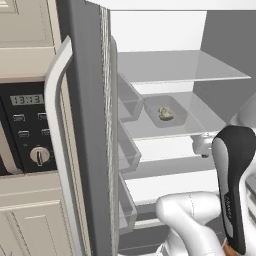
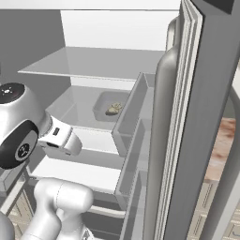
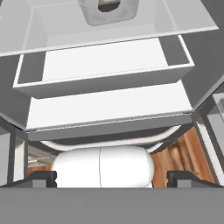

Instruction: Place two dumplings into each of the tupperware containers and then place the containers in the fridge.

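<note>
We are facing one fridge [image 1: 90, 125], its door standing open. One tupperware container [image 1: 165, 111] is sitting on its middle shelf [image 1: 200, 122], holding dumplings [image 1: 166, 113] too clumped to count. Our gripper [image 3: 112, 178] is spreading its fingertips [image 3: 43, 178] wide, empty.

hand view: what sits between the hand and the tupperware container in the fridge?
Two white fridge levels separate the hand from the tupperware container, which sits on the shelf above them.
</note>
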